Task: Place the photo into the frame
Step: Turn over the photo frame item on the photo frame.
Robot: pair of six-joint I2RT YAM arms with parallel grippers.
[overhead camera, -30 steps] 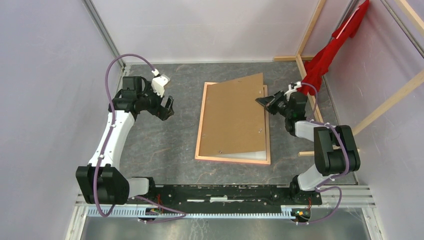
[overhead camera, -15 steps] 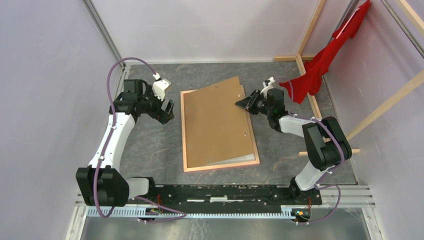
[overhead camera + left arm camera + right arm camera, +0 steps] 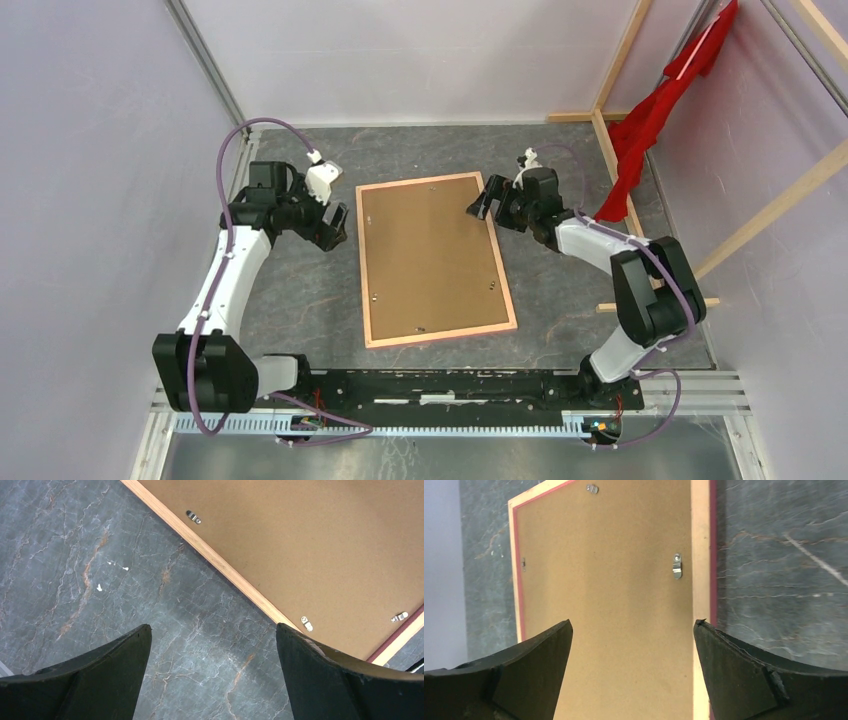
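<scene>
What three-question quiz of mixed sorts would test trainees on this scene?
1. True or false: the right end effector grips the brown hardboard back of the photo.
2. Which side of the thin rectangular picture frame faces up? A: bright pink front. B: pale tan wooden back.
3. Fill in: the left end effector hovers over the ___ beside the frame.
Key: 1 false, its jaws stand open and empty. 2 B. 3 grey marbled table.
</scene>
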